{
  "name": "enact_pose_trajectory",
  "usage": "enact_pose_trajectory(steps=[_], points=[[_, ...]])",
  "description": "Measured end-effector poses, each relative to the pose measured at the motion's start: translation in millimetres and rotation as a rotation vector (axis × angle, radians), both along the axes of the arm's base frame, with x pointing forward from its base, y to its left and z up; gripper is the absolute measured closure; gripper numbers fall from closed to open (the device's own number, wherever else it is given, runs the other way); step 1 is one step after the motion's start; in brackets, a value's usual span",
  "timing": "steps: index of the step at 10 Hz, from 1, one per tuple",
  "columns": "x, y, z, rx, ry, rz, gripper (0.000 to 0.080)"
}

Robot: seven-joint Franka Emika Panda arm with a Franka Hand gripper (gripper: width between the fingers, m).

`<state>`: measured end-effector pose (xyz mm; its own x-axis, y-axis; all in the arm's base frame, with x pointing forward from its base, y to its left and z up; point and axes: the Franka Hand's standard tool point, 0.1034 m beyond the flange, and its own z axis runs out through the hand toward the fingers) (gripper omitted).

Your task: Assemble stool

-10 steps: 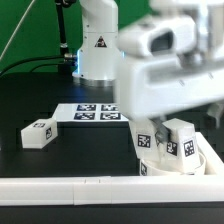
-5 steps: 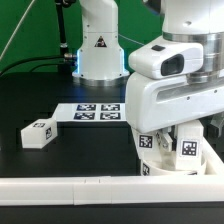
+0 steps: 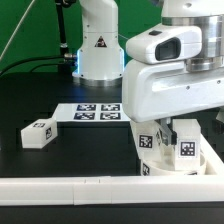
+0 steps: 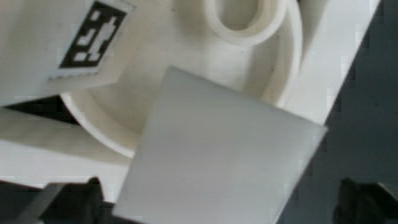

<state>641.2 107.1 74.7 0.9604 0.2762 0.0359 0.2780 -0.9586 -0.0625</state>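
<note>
The seat disc [image 3: 165,168] of the stool lies at the front of the counter [image 3: 40,100], toward the exterior view's right, just behind the long white rail [image 3: 70,185] that closes the front edge. It is white plastic, round, with a raised rim like a shallow bowl. In the wrist view I see also a round ring-shaped boss [image 4: 246,18] on its inner floor.

Two leg blocks stand in the seat. One leg block [image 3: 146,143] is at the side of the exterior view's left and the second leg block [image 3: 186,148] is more to the right. Both are small white rectangular pieces with a black-and-white square tag on the face. They look a little tilted, not fully upright.

My hand [image 4: 217,200] hangs directly over the seat, and its big white housing hides the top of the left block in the exterior view. In the wrist view a plain pale face of a leg block fills the middle, between my two dark fingertips [image 4: 68,200]. They stand to either side of it, but I cannot tell if they press on the block or are only spread around it.

A third leg block [image 3: 38,133] lies alone on the counter, well apart, at the exterior view's left. The marker board [image 3: 95,112] lies flat behind, near the middle. The counter is black and matte. Behind it stand the white robot base [image 3: 98,45] and a green backdrop [image 3: 25,30].
</note>
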Motion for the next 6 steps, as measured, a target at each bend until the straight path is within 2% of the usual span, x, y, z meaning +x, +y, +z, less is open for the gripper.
enact_pose_trajectory(steps=[1, 3, 6], points=[[0.0, -0.1, 0.0, 0.000, 0.001, -0.012, 0.0155], [0.3, -1.1, 0.1, 0.000, 0.001, -0.026, 0.0464], [0.2, -0.8, -0.1, 0.006, 0.018, -0.256, 0.0464]])
